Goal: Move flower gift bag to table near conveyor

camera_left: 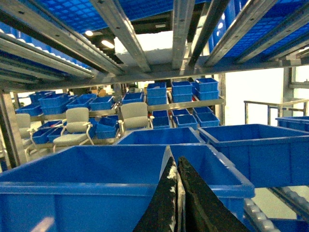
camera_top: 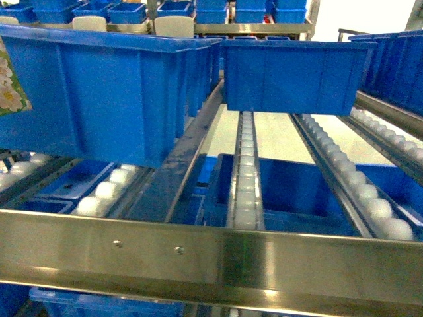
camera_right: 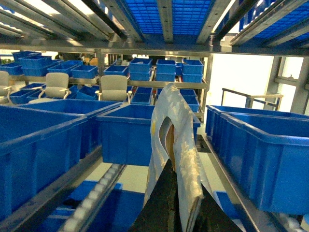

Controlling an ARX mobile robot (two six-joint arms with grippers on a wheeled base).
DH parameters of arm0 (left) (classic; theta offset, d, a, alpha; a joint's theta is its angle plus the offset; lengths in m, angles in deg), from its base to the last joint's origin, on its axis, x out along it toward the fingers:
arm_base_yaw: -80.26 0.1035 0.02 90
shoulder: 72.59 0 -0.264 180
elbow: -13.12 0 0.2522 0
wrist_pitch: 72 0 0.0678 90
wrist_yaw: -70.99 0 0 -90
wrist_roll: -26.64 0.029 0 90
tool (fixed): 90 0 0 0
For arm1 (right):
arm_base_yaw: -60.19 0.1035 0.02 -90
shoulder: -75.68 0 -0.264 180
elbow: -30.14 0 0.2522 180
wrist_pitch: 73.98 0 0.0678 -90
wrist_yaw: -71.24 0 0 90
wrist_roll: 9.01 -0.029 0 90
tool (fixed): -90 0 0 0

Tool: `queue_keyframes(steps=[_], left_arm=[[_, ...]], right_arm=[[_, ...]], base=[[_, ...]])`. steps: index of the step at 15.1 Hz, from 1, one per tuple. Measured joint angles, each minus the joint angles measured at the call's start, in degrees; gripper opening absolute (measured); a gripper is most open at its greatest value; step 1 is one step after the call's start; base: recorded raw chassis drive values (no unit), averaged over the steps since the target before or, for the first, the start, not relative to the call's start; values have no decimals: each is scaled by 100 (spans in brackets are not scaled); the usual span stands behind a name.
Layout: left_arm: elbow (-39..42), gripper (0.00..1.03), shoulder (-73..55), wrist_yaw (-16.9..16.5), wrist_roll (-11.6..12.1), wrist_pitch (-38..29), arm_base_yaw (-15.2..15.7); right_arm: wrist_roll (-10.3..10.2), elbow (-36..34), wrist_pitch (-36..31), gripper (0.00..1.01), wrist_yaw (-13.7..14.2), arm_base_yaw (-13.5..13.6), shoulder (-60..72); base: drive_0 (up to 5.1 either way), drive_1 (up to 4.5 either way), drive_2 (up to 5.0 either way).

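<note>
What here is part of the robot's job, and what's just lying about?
Part of the job:
- gift bag
- right hand, gripping the bag
- conveyor

Just lying about:
- blue bins
- chairs at the back

Head low, close behind conveyor (camera_top: 246, 178); both wrists face forward, sharing blue bins (camera_left: 111, 188).

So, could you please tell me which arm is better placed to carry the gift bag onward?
Right: the right gripper is clamped on the pale paper gift bag, held up among the blue plastic bins.
</note>
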State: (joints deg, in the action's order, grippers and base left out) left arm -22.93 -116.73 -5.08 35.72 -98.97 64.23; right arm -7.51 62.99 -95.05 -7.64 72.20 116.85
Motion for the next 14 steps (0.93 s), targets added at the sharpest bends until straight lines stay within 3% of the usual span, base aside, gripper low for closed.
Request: queue_keyframes(steps=[14], left_arm=[[0,2,0,0,0,-2,0]], right_arm=[[0,-7,9,2,0,0,-2]], base=[[-476,107,367]])
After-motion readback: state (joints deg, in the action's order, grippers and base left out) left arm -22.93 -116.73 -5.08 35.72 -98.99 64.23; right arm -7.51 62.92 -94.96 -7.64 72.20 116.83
